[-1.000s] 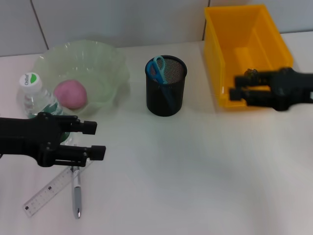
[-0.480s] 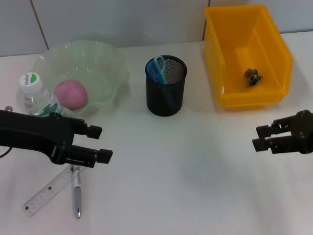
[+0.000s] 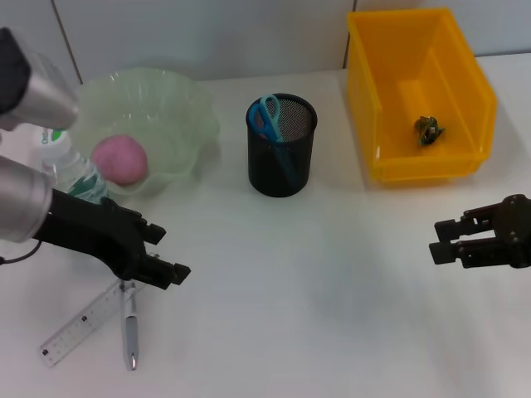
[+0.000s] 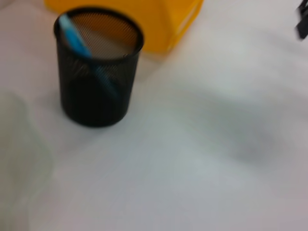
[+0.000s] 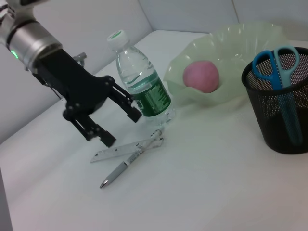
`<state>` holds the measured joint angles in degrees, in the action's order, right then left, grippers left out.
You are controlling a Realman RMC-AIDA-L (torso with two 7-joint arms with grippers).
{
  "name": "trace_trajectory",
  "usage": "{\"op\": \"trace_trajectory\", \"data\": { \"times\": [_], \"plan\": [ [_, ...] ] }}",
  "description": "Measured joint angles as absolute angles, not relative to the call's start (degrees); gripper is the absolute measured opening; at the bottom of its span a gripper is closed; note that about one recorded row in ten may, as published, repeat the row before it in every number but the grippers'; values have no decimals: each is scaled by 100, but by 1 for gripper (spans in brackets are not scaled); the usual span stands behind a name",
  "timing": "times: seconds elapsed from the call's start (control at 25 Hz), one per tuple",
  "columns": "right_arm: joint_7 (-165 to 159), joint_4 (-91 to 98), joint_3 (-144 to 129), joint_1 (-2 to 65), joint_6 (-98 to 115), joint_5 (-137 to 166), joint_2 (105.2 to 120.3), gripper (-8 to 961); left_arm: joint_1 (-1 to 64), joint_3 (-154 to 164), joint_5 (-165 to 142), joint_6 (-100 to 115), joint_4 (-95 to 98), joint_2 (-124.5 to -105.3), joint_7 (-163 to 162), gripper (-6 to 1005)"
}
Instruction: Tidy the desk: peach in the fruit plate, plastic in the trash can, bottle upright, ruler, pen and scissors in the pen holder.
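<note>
The pink peach [image 3: 120, 159] lies in the green fruit plate [image 3: 178, 99]. The bottle [image 3: 62, 166] stands upright beside the plate. Blue scissors [image 3: 267, 116] stick out of the black mesh pen holder [image 3: 282, 162]. A crumpled piece of plastic [image 3: 428, 128] lies in the yellow trash can [image 3: 465, 91]. The clear ruler [image 3: 83, 325] and silver pen [image 3: 130, 327] lie on the table at front left. My left gripper [image 3: 168, 254] is open and empty, just above the top ends of the ruler and pen. My right gripper [image 3: 438, 240] hovers open and empty in front of the trash can.
In the right wrist view the left gripper [image 5: 122, 129] hangs over the ruler [image 5: 122, 150] and pen [image 5: 125, 167], close to the bottle [image 5: 144, 89]. The left wrist view shows the pen holder [image 4: 96, 82] and the trash can [image 4: 144, 19] behind it.
My right gripper came back from over the trash can, leaving the plastic inside, and now hovers in front of it. My left arm tilted down and right toward the ruler and pen.
</note>
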<state>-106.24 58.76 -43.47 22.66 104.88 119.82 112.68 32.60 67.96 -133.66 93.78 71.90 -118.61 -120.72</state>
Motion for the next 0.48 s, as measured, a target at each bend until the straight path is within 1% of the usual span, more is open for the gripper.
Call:
{"op": "trace_trajectory", "data": {
  "times": [0.48],
  "plan": [
    [-10610, 5649, -4341, 2276, 10449, 12059, 11266, 491, 3412, 7713, -13846, 9003, 7338, -11872, -12750, 752]
  ]
}}
